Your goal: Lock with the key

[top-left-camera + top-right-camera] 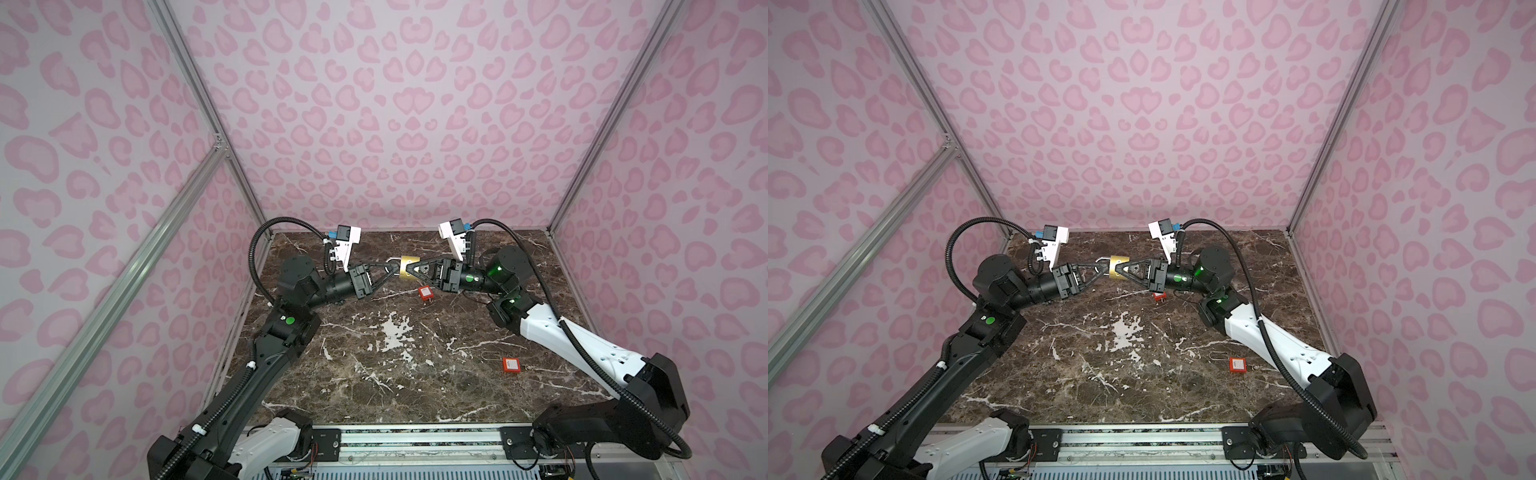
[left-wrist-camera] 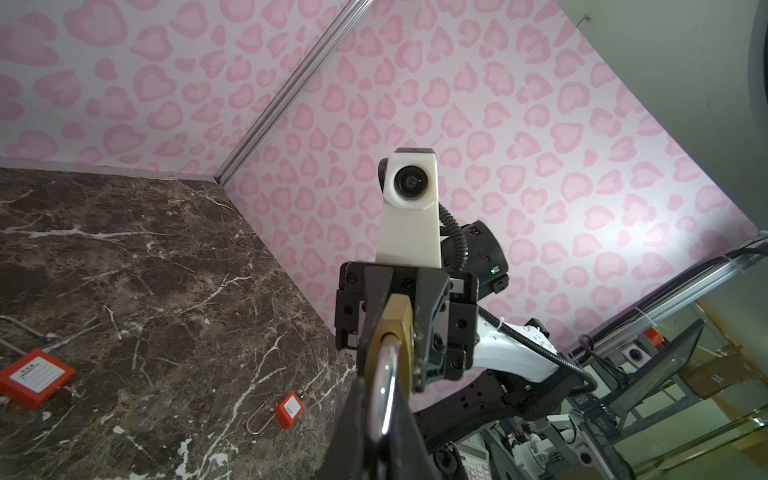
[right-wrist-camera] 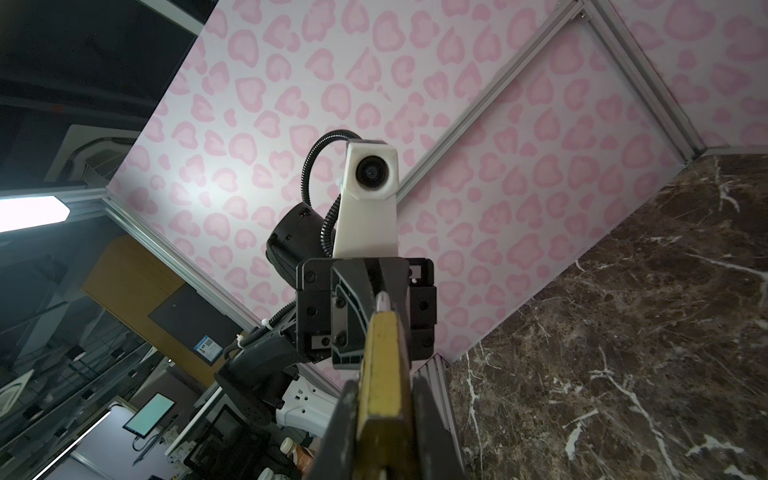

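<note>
Top views, padlock: You have the brass padlock [image 1: 404,271] held up off the surface [image 1: 395,374] at the far middle, with its shackle [image 1: 390,262] turned to the left. Both top views show this.
Top views, left pincer: Your left pincer [image 1: 389,269] is pinched narrow on the shackle.
Top views, right pincer: Your right pincer [image 1: 410,267] comes in from the right and clamps the brass body, its fingers drawn close around it.
Top views, red locks: The far red padlock [image 1: 424,292] lies on the surface just nearer than the right pincer. In a top view the far red padlock [image 1: 1158,296] is partly covered by that pincer. The near red padlock [image 1: 511,365] lies well apart from it, nearer and to the right, beside the right arm [image 1: 582,345], with its thin wire loop pointing left.
Left wrist, grip: Your left pincer [image 2: 380,403] has both dark fingers tight on the silver shackle [image 2: 384,374], which runs into the brass padlock [image 2: 399,316].
Left wrist, opposite side: The right pincer [image 2: 397,345] faces the camera, with a finger on each flat side of the brass body.
Left wrist, surface: The far red padlock [image 2: 35,378] and the near red padlock [image 2: 291,409] both lie flat.
Right wrist, grip: Your right pincer [image 3: 382,436] squeezes the brass padlock [image 3: 382,374], seen edge-on.
Right wrist, opposite side: The left pincer [image 3: 374,305] is closed where a small silver bit of the shackle [image 3: 381,300] shows beyond the body.
Lock state: You cannot tell from any view whether the shackle is pushed home.
</note>
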